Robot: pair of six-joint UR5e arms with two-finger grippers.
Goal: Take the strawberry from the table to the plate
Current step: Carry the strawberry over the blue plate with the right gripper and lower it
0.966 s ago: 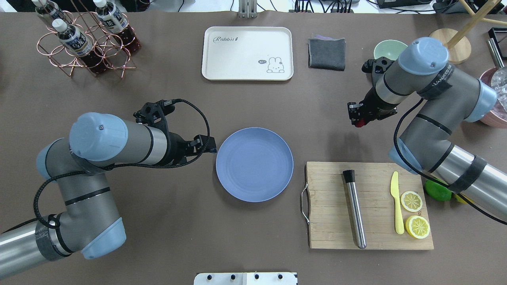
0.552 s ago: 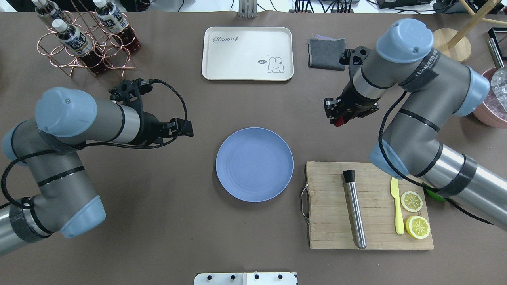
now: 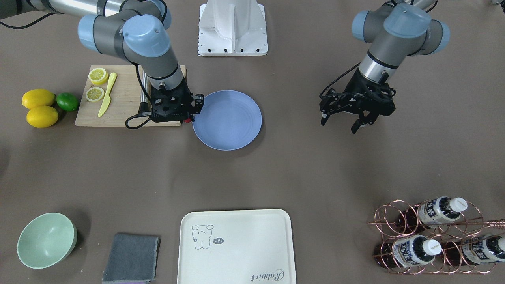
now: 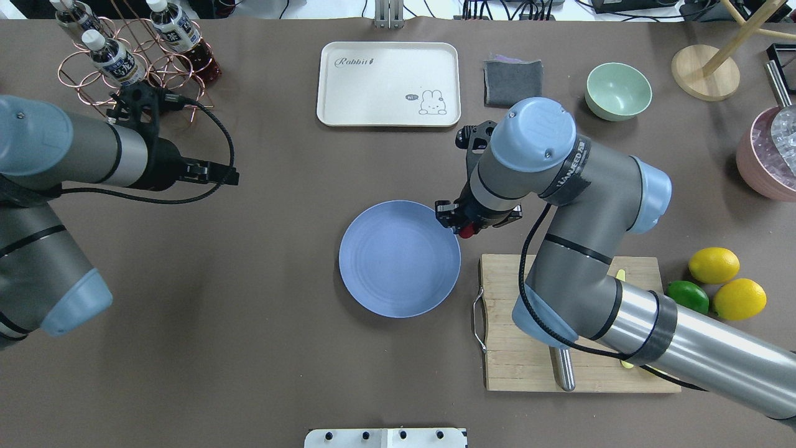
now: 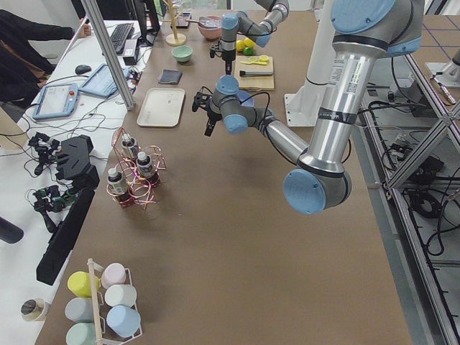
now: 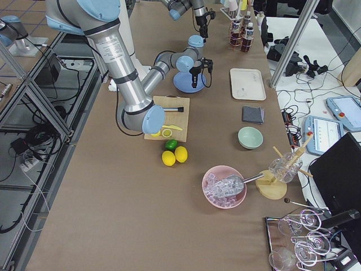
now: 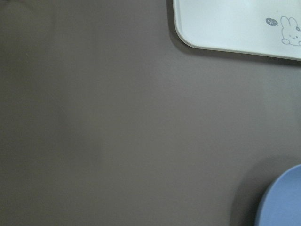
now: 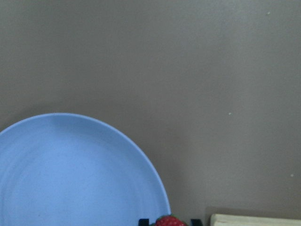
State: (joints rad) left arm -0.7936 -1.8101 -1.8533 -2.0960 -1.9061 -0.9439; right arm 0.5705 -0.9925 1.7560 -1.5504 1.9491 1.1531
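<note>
Closest to the robot, on its right, there's a wooden cutting board (image 4: 504,311) with a metal handle. It's mostly covered by the right arm, and the end of a steel cylinder (image 4: 563,373) pokes out from under it. Just beside the board sit a pair of yellow lemons (image 4: 714,264) and a green lime (image 4: 687,295).

Next out is the round matte blue-lavender plate (image 4: 385,267), bare, in the middle of the grey-brown desk (image 4: 280,348). The right gripper (image 4: 461,227) hangs right at the plate's rim on the board side, pinching the small dark-red bumpy strawberry (image 4: 465,231). So the berry is up in the gripper at the plate's edge, not lying in it. The right wrist camera shows it between two black fingertips just off the rim.

The left gripper (image 3: 338,125) is well apart on the other side of the plate, over bare desk, fingers spread with nothing between them.

Farther back: a cream rectangular tray with a bunny drawing (image 4: 373,87), a folded dark grey cloth (image 4: 512,82), a mint-green bowl (image 4: 618,90), and a copper wire rack of bottles (image 4: 118,65) in the far left corner
</note>
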